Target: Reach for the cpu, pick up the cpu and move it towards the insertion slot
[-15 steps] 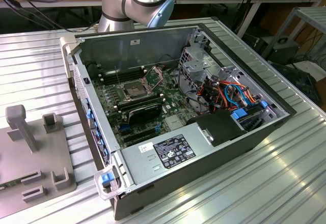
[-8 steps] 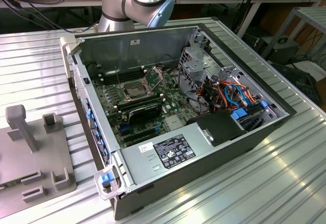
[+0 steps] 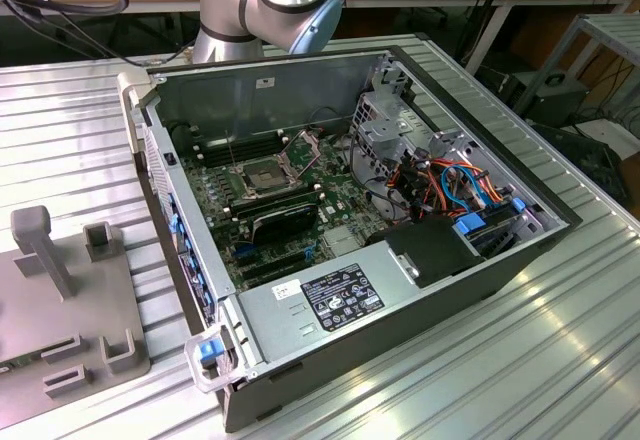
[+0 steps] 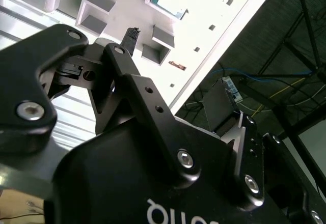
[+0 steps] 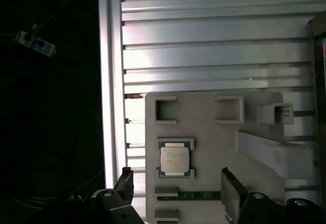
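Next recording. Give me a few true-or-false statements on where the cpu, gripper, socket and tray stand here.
1. The cpu lies in the grey tray. True.
2. The gripper is shut on the cpu. False: it is open, and the cpu lies flat in the tray.
3. The socket holds the cpu. False: the cpu is in the tray, outside the case.
4. The case is open, with the socket exposed. True.
5. The tray stands inside the case. False: it sits on the table, at the exterior view's left of the case.
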Robot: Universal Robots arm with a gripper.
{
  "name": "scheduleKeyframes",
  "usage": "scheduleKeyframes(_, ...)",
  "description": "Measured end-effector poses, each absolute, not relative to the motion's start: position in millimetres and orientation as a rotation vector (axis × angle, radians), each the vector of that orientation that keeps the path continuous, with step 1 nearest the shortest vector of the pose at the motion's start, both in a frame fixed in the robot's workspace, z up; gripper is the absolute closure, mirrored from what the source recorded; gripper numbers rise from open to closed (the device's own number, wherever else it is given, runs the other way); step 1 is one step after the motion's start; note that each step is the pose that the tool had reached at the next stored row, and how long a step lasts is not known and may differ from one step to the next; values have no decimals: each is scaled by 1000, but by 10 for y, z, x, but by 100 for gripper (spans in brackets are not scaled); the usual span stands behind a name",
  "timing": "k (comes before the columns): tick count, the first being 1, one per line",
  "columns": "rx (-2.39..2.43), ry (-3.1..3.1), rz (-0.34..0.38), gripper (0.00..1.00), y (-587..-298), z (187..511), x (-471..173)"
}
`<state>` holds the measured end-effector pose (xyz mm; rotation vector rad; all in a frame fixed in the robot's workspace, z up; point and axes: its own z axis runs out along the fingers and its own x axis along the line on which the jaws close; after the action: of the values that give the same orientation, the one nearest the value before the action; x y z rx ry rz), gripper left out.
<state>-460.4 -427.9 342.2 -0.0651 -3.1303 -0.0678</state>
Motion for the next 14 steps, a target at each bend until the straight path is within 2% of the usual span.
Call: scheduleKeyframes(14, -65, -3130, -68, 22, -4279, 3359, -4604)
